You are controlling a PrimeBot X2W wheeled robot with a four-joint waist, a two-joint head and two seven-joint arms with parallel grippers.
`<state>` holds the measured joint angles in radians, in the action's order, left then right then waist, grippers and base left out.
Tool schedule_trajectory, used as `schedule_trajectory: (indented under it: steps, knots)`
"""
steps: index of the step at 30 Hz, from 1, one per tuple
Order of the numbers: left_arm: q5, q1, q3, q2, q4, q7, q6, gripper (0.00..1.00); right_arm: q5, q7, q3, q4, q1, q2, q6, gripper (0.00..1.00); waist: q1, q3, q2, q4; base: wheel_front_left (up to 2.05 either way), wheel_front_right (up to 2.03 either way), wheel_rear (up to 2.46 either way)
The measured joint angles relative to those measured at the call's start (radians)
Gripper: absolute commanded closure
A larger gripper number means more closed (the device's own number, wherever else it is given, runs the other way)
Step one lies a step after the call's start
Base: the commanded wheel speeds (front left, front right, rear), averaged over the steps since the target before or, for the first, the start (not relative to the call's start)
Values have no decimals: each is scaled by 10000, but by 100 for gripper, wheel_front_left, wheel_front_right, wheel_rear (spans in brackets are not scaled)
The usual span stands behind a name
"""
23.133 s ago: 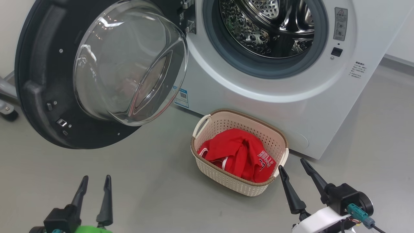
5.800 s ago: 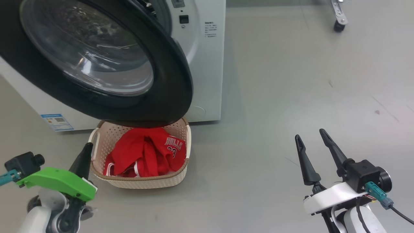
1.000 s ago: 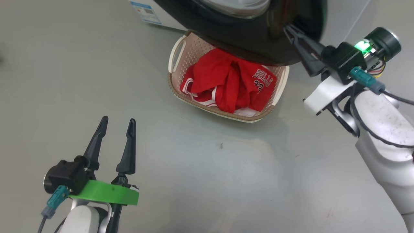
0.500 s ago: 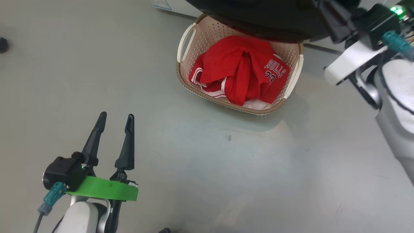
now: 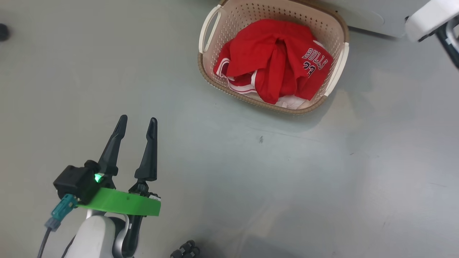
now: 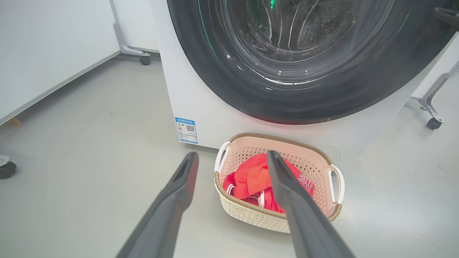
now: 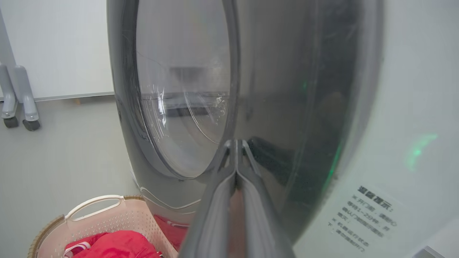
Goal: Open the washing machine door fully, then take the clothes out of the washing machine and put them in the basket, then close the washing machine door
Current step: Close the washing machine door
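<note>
The washing machine (image 6: 186, 89) door (image 6: 304, 111) looks shut or nearly shut, right at the right gripper (image 7: 235, 142), its jaws pressed together. The basket (image 5: 258, 12) sits ahead of the left gripper (image 5: 138, 118), jaws wide apart and empty, with the clothes (image 5: 272, 61) inside; little seems left.

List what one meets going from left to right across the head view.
Small dark thing at the edge → left gripper, open → basket holding the clothes → white part of the right arm.
</note>
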<state>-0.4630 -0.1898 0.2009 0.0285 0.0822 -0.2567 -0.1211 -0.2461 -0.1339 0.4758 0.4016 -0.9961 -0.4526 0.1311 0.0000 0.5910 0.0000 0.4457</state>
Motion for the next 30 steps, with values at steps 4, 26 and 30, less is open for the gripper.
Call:
schedule_trajectory:
  steps: [4,26,30]
  knots:
    - [-117,-83,105,-8,2,0,0,0,15,71,-130,184,-396,-209,0,100,0,180,0,120,0,0,0]
    - [-395,-403,178,-42,291,0,0,0,107,-648,-424,1582,-771,146,-382,100,0,110,0,437,0,0,0]
    - [-366,-412,107,-42,443,0,0,0,100,-836,-410,1967,-339,142,-472,100,0,-209,0,371,0,0,0]
